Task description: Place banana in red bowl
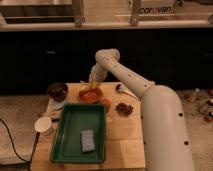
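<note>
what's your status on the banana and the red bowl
Gripper low over red bowl. Banana at the bowl, right under gripper; grip unclear. Nothing blocking; green tray sits close in front.

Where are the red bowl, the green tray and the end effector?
red bowl [91,99], camera view, front wall.
green tray [75,125], camera view, bare floor.
end effector [93,82], camera view, its tip, just above the red bowl.

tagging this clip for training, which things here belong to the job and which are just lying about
Job: yellow banana; round red bowl; gripper, above that bowl.
Lying about: green plastic tray; grey sponge; dark round bowl; white cup.
</note>
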